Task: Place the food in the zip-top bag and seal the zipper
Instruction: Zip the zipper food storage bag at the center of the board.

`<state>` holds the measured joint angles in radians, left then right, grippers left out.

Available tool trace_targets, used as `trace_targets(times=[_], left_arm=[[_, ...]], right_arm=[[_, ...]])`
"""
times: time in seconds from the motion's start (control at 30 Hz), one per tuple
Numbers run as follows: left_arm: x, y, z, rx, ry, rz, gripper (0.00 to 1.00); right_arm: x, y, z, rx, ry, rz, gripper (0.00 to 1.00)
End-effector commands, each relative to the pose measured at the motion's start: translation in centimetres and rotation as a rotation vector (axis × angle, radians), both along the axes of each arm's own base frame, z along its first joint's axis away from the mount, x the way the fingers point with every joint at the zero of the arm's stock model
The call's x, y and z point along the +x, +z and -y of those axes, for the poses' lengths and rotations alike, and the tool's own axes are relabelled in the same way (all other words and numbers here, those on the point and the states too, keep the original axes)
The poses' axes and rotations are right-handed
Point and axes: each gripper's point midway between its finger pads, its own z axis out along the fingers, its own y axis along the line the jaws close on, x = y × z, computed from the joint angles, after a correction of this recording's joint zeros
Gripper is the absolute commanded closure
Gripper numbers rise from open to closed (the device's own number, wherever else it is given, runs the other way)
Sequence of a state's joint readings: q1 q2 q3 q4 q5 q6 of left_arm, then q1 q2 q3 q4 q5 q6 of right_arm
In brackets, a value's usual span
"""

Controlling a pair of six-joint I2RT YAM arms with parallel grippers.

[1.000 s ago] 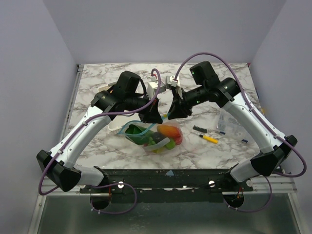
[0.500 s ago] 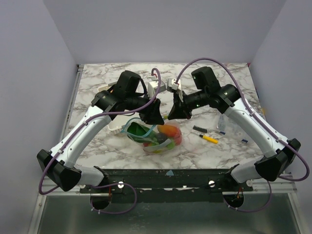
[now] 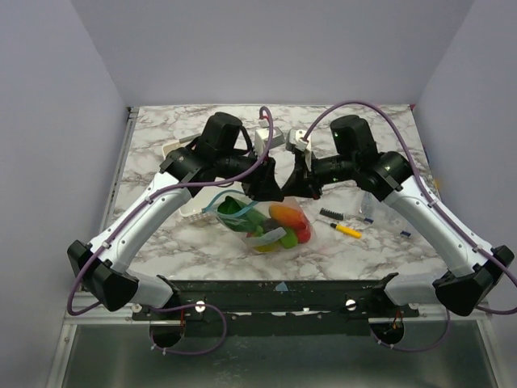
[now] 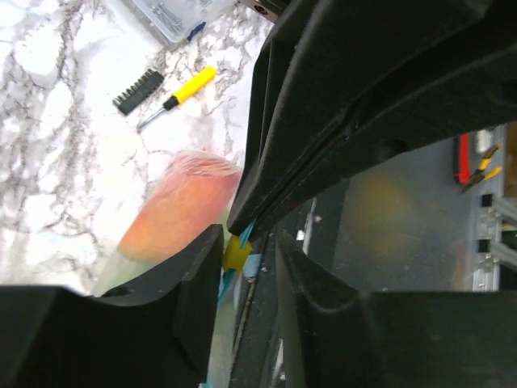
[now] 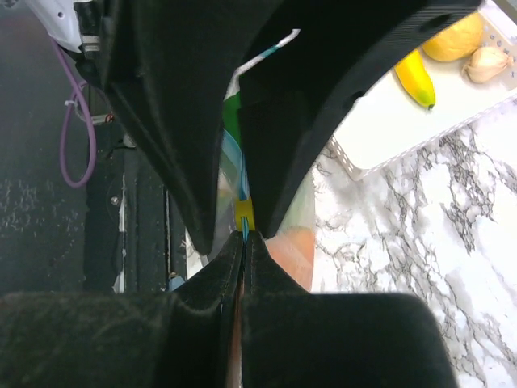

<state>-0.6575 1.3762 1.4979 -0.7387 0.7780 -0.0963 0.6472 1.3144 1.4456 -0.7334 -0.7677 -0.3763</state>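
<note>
The zip-top bag (image 3: 260,240) hangs over the marble near the front, with red, orange, green and yellow food (image 3: 283,218) inside. My right gripper (image 5: 244,236) is shut on the bag's teal zipper (image 5: 244,187), just below a small yellow slider (image 5: 245,214). My left gripper (image 4: 247,242) is open; the yellow slider (image 4: 236,252) and the teal strip stand between its jaws, against the left one. In the top view, the left gripper (image 3: 271,192) and right gripper (image 3: 300,190) meet nose to nose above the bag. More food, a banana (image 5: 416,77) and a lemon (image 5: 456,36), lies in the basket.
A white slatted basket (image 3: 187,212) sits under the left arm, left of the bag. To the right lie a yellow-and-black screwdriver (image 3: 347,230), a black bit holder (image 3: 329,214) and a smaller clear bag (image 3: 376,202). The table's front edge runs just below the bag.
The left gripper's jaws have opened and it has slid right along the bag's mouth. The right gripper has shut on the zipper, and the bag has shifted slightly right.
</note>
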Motion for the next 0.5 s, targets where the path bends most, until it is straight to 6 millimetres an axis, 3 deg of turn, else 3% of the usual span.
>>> trace_targets(times=[0.0, 0.17, 0.33, 0.47], left_arm=[[0.1, 1.4, 0.8, -0.030, -0.017, 0.034, 0.75], [0.1, 1.0, 0.5, -0.008, -0.017, 0.042, 0.98], [0.1, 0.6, -0.2, 0.018, 0.015, 0.055, 1.00], [0.5, 0.6, -0.4, 0.029, 0.057, 0.052, 1.00]], right_arm=[[0.6, 0.7, -0.5, 0.026, -0.032, 0.011, 1.00], [1.6, 0.5, -0.3, 0.024, -0.114, -0.010, 1.00], [3.6, 0.7, 0.3, 0.030, -0.284, -0.028, 1.00], [6.0, -0.2, 1.2, 0.024, -0.467, -0.048, 1.00]])
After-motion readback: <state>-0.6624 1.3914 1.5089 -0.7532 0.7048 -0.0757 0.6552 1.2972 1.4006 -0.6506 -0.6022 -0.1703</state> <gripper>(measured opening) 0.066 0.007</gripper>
